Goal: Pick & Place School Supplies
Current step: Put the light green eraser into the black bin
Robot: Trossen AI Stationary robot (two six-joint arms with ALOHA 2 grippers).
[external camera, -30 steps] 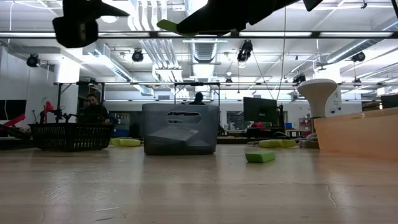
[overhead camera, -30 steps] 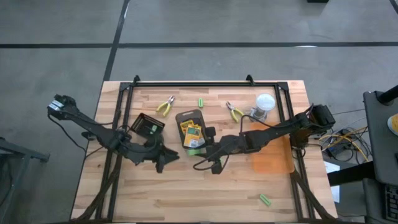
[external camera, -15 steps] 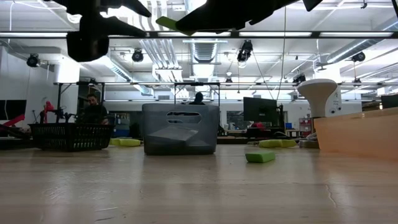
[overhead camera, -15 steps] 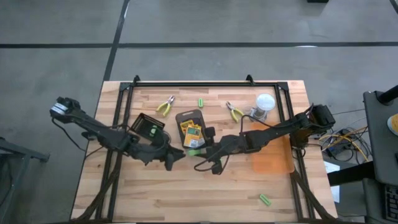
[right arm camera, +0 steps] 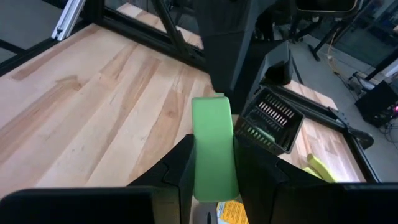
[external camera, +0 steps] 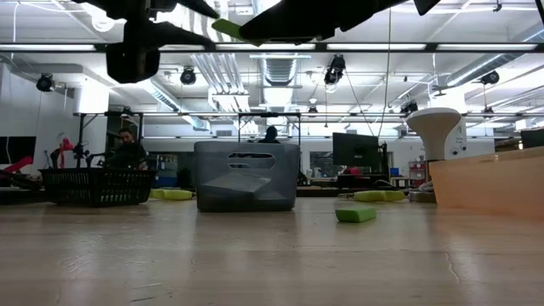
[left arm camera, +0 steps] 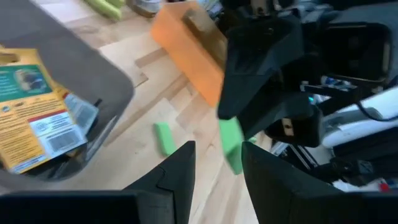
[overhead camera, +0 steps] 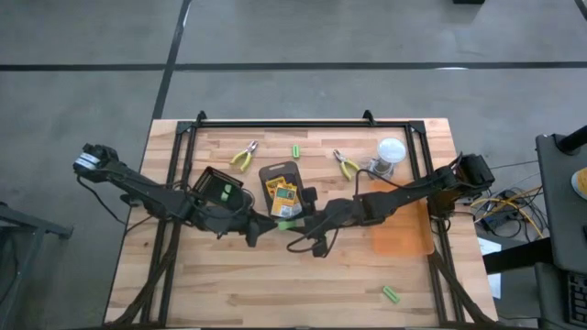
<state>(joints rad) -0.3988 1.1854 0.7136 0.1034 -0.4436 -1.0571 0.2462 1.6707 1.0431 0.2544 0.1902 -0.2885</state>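
While a green stick [right arm camera: 213, 146] is pinched between the right gripper [overhead camera: 286, 224]'s fingers, it hangs above the table [overhead camera: 275, 284] just off the tray [overhead camera: 264, 174]'s near edge. Crayon boxes [overhead camera: 282, 196] lie in that tray. Facing it, the left gripper [overhead camera: 263, 231] hovers close, fingers narrowly apart, holding nothing.

Floor [overhead camera: 92, 110]: grey concrete, dark seams.
Ceiling [external camera: 280, 64]: exposed ducts, long strip lights.
Table [overhead camera: 229, 293]: pale wood planks.
Room beyond: desks, monitor [external camera: 355, 151], seated person [external camera: 127, 150].
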